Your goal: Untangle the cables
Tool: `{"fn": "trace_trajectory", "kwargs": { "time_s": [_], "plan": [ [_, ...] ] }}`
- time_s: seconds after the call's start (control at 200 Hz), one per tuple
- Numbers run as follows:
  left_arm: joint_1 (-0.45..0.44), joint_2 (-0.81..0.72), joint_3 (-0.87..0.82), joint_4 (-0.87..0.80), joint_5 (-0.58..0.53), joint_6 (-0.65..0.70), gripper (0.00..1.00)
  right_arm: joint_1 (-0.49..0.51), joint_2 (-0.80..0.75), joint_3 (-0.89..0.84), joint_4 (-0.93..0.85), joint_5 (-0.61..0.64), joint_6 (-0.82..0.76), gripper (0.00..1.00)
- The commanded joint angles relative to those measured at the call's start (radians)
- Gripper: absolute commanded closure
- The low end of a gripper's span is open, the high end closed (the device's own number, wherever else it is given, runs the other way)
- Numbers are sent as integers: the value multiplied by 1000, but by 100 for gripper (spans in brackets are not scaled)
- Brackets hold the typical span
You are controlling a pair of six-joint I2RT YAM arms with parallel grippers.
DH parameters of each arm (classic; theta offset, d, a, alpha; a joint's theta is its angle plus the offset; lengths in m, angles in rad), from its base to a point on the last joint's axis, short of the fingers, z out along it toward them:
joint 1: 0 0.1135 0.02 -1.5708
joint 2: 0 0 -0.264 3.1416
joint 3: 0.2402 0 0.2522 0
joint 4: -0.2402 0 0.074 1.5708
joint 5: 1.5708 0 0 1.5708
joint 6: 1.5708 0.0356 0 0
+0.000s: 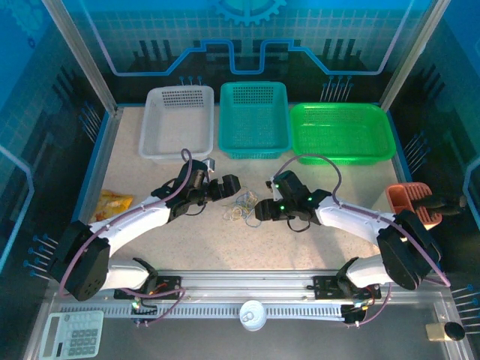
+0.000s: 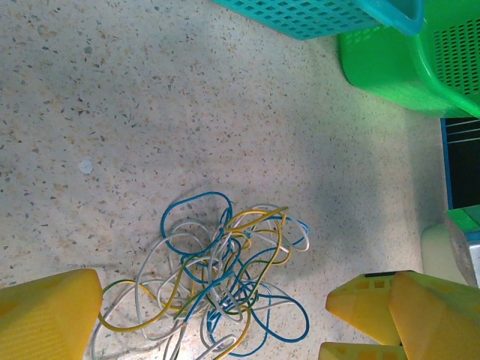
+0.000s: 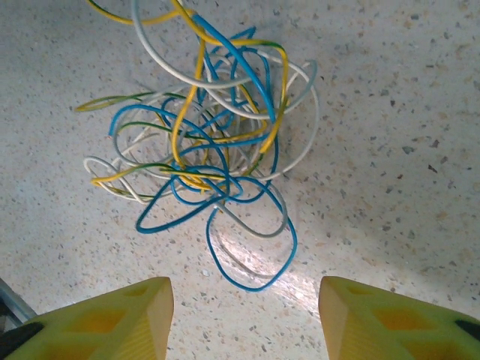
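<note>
The cables [image 1: 241, 206] lie in a small tangle of blue, white and yellow wires on the speckled table, between my two grippers. My left gripper [image 1: 229, 187] hovers at the tangle's left, open wide. In the left wrist view the cables [image 2: 217, 277] spread between its yellow fingers [image 2: 52, 315], which touch none of them; the left gripper [image 2: 214, 300] holds nothing. My right gripper [image 1: 259, 210] is at the tangle's right. In the right wrist view the cables [image 3: 217, 142] lie just ahead of the right gripper [image 3: 245, 300], which is open with bare table between its jaws.
A white basket [image 1: 177, 120], a teal basket [image 1: 253, 118] and a green basket [image 1: 341, 131] line the back. A yellow packet [image 1: 112, 202] lies at the left and an orange holder [image 1: 409, 199] at the right. A calculator [image 1: 71, 334] sits at the near left.
</note>
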Motion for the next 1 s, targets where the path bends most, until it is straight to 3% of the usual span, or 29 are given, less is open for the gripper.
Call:
{"fn": "trace_trajectory", "kwargs": {
  "time_s": [0.0, 0.74, 0.865, 0.99],
  "plan": [
    [7, -14, 17, -25, 14, 26, 1, 24, -18, 27, 24, -11, 23, 46],
    [6, -36, 2, -20, 3, 19, 1, 38, 132, 90, 137, -72, 130, 48],
    [8, -37, 2, -21, 3, 20, 1, 38, 147, 92, 143, -68, 130, 55],
    [7, -37, 2, -21, 3, 17, 1, 36, 160, 100, 139, -66, 126, 79]
  ]
}}
